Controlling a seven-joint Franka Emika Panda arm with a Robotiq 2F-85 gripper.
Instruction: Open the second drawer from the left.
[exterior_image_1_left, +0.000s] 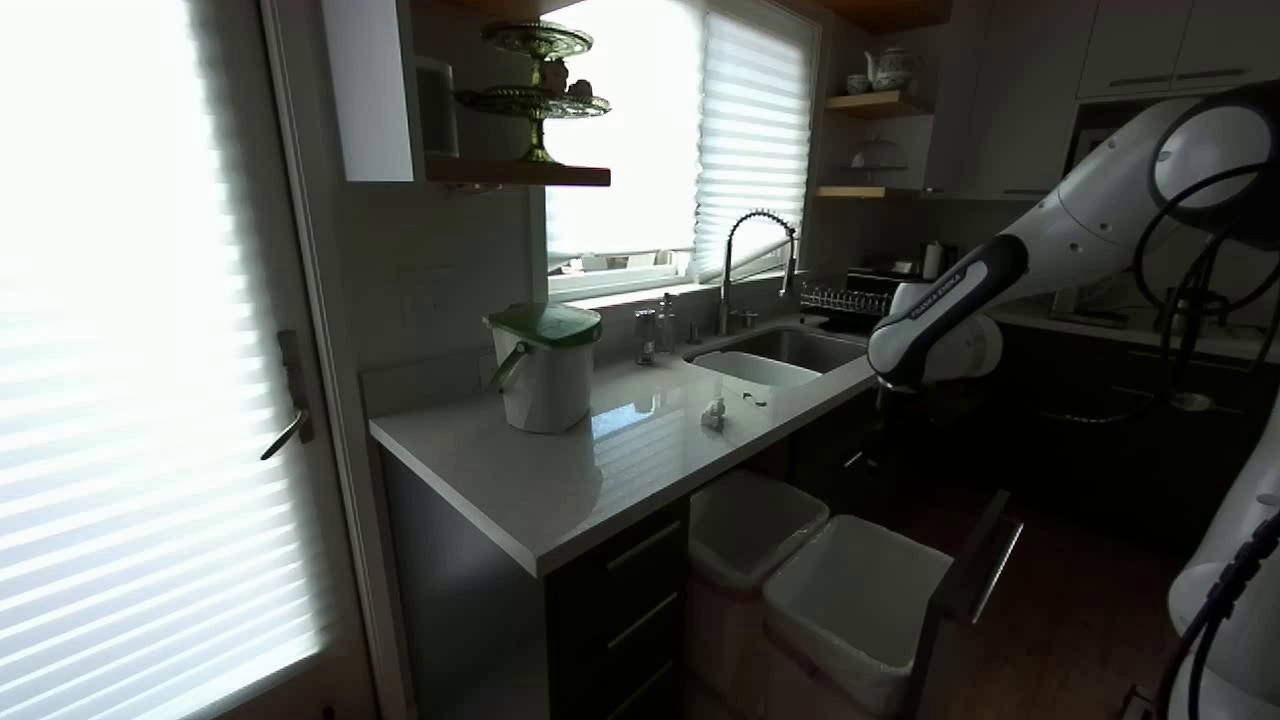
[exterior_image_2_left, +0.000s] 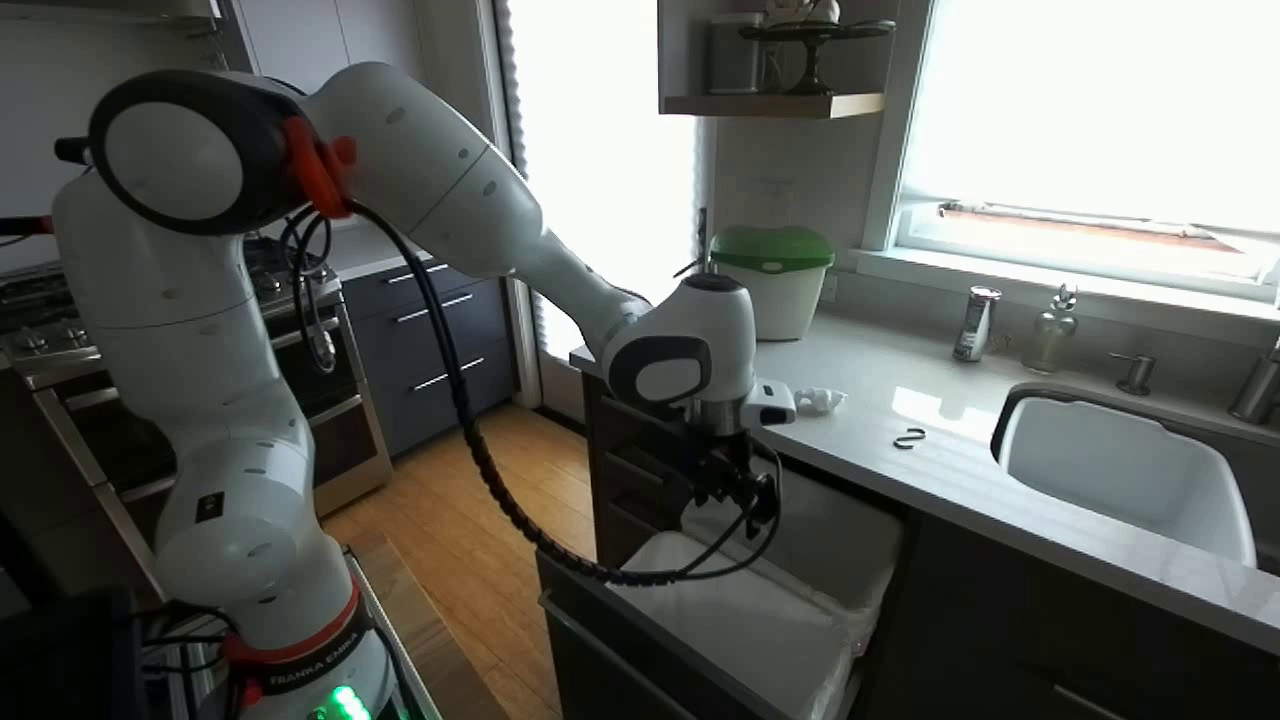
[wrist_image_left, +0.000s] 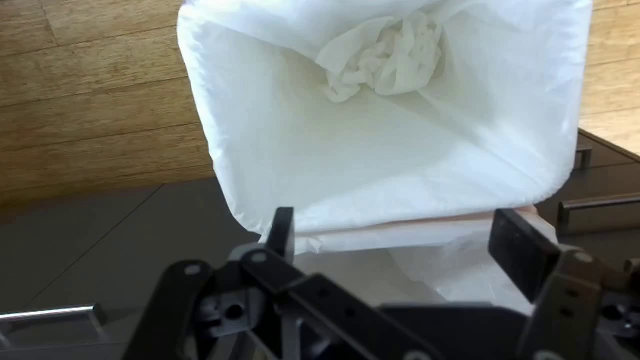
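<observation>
The second drawer from the left is pulled out. Its dark front (exterior_image_2_left: 600, 640) with a long bar handle stands away from the cabinet, and the front also shows in an exterior view (exterior_image_1_left: 945, 610). Two pale bins with white liners sit in it: the outer bin (exterior_image_1_left: 860, 590) and the inner bin (exterior_image_1_left: 755, 520). In the wrist view the outer bin (wrist_image_left: 380, 145) holds crumpled white material. My gripper (wrist_image_left: 392, 230) is open, its fingers wide apart with nothing between them. It points down over the bins, behind the drawer front, and also shows in an exterior view (exterior_image_2_left: 740, 495).
The white countertop (exterior_image_1_left: 640, 450) overhangs the cabinets beside the arm. A narrow stack of short drawers (exterior_image_1_left: 620, 610) stands left of the open drawer. A green-lidded pail (exterior_image_2_left: 775, 285), a crumpled white item (exterior_image_2_left: 820, 400) and a sink (exterior_image_2_left: 1120, 480) are on the counter. A cable (exterior_image_2_left: 500, 500) loops below the arm.
</observation>
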